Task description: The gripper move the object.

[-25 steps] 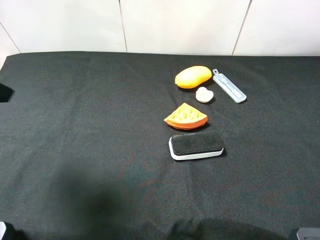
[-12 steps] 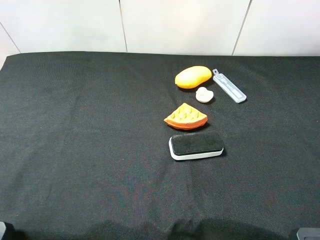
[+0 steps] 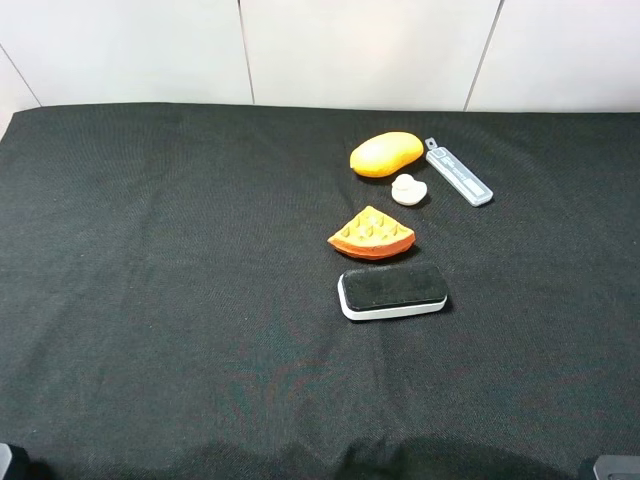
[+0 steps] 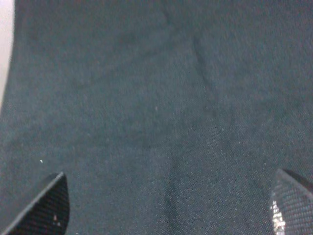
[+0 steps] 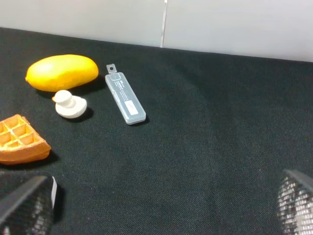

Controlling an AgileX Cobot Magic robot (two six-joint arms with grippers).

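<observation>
Object: whiteboard eraser, black felt over white base, flat on the black cloth at 6 o'clock of the waffle wedge; likely light, rigid, best pinched across its short white sides; right gripper and left gripper both wide, empty.

no readable text, utility knife label illegible

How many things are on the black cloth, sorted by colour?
Orange: 2, the mango and the waffle wedge
White: 1, the little duck
Grey-blue: 1, the knife
Black and white: 1, the eraser
Total: 5
</observation>
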